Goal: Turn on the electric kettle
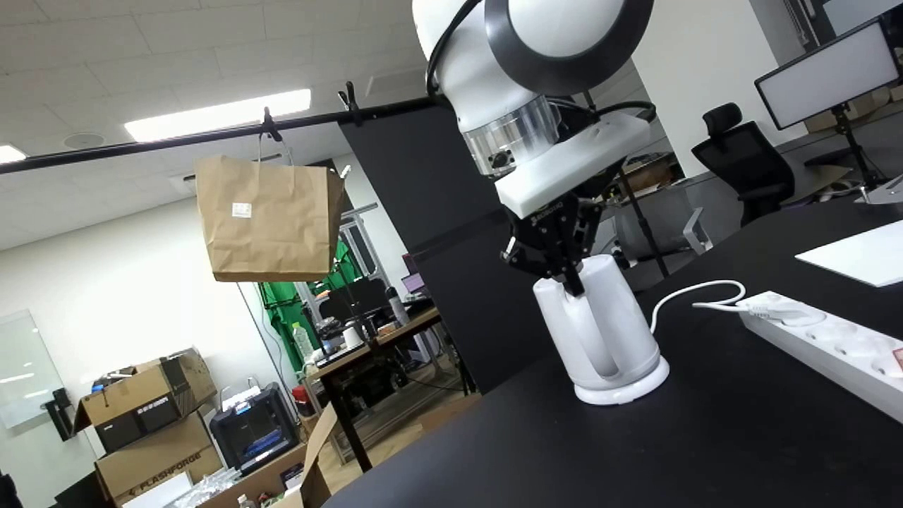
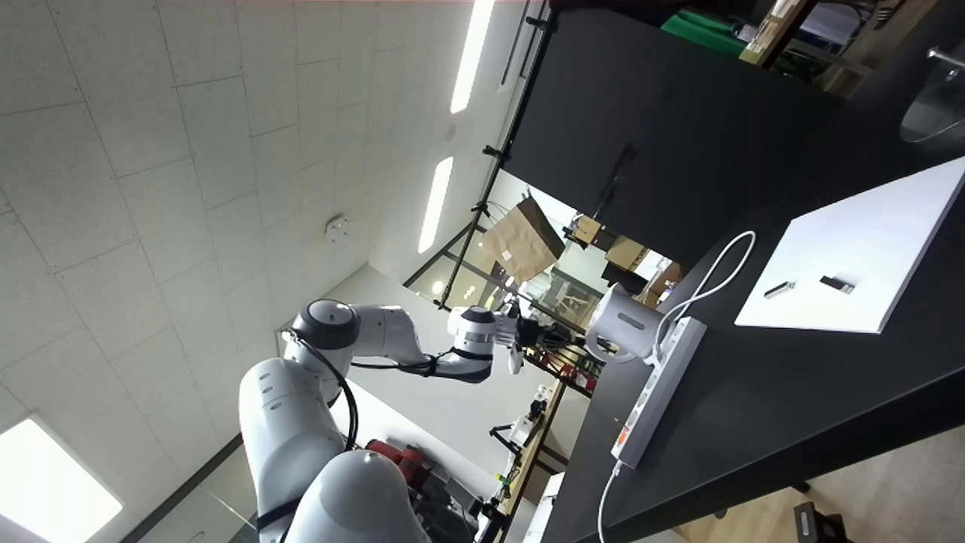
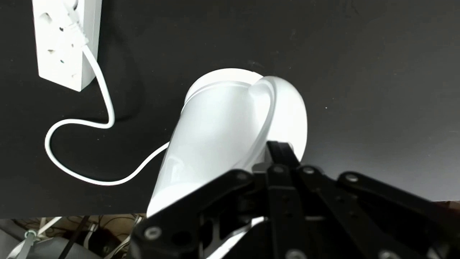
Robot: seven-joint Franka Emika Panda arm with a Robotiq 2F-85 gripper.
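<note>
The white electric kettle [image 1: 624,317] stands upright on its round white base [image 1: 628,388] on the black table; it also shows in an exterior view [image 2: 627,324] and in the wrist view [image 3: 212,126]. In the wrist view its handle [image 3: 289,108] is on the right side of the jug. My gripper [image 1: 573,286] points down at the top of the handle. In the wrist view its fingertips [image 3: 282,145] are together with nothing visible between them, in front of the upper handle. Whether they touch the kettle I cannot tell. The switch is not visible.
A long white power strip [image 1: 825,339] lies beside the kettle with the white cord [image 1: 695,288] plugged in. A white board [image 2: 844,249] with two small dark objects lies on the table. The table edge runs close behind the kettle's top in the wrist view.
</note>
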